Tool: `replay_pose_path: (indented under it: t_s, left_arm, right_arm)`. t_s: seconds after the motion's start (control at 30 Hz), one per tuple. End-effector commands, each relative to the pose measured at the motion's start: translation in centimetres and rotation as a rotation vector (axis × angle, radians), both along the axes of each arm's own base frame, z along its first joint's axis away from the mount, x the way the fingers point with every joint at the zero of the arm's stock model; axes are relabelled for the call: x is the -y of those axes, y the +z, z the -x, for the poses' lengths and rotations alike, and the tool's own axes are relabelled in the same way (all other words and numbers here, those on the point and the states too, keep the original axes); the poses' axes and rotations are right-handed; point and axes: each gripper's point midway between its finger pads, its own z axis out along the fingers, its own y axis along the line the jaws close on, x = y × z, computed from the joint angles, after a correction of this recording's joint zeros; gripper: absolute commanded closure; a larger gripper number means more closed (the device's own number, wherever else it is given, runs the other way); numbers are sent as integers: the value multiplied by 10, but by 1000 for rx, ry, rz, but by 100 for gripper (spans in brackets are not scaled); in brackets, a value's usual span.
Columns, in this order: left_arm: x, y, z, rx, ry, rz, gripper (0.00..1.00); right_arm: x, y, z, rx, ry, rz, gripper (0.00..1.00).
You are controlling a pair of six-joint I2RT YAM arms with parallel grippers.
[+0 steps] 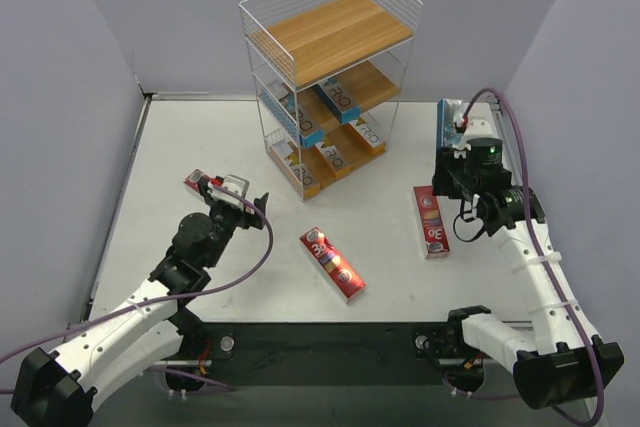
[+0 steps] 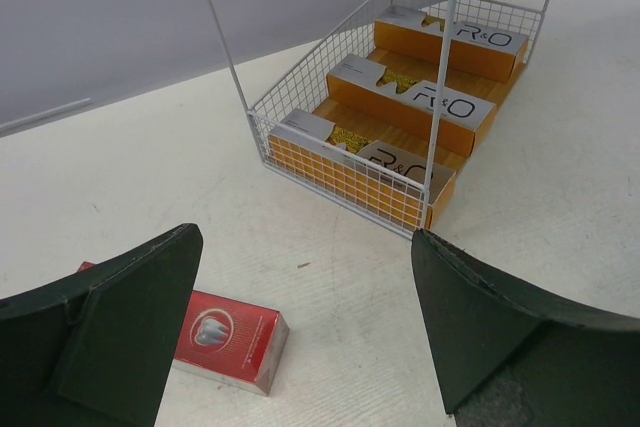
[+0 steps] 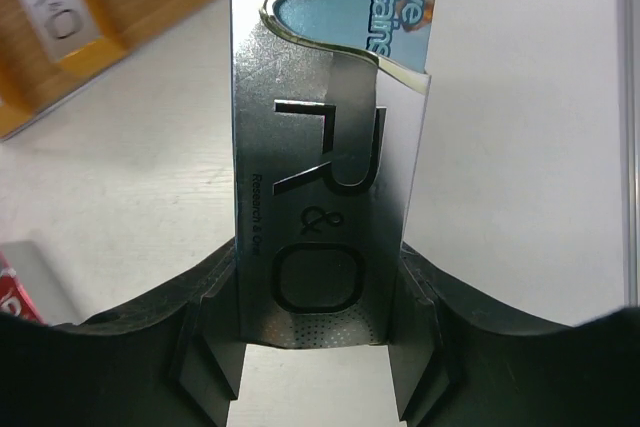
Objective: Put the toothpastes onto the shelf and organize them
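The wire shelf (image 1: 335,32) stands at the back centre, with teal-and-white toothpastes (image 1: 300,112) on its middle tier and orange-and-white ones (image 1: 325,159) on the bottom tier. My left gripper (image 1: 237,193) is open and empty, just right of a red toothpaste carton (image 1: 194,182). In the left wrist view that carton (image 2: 225,337) lies by the left finger of the gripper (image 2: 305,332). My right gripper (image 1: 457,147) is shut on a teal-and-silver "R&O" carton (image 3: 320,197), held upright at the right. Two more red cartons (image 1: 332,264) (image 1: 431,221) lie on the table.
The left wrist view shows the shelf's bottom tier (image 2: 300,137) with three orange cartons (image 2: 415,102) side by side. Grey walls close in the table on the left, back and right. The top shelf board carries nothing.
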Motion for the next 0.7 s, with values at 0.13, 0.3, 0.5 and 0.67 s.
replay_pose_path:
  t_s: [0.13, 0.3, 0.5, 0.67]
  left_arm:
    - [9, 15, 1, 47, -45, 30, 3]
    - [7, 13, 2, 43, -39, 28, 3]
    - [4, 13, 4, 50, -37, 15, 3]
    - [-2, 11, 4, 52, -11, -4, 3]
  right_arm:
    - [-69, 70, -23, 127, 479, 7, 70]
    - [-93, 80, -51, 121, 607, -11, 69]
    - [-103, 83, -87, 113, 658, 28, 68]
    - [-107, 89, -112, 124, 674, 45, 66]
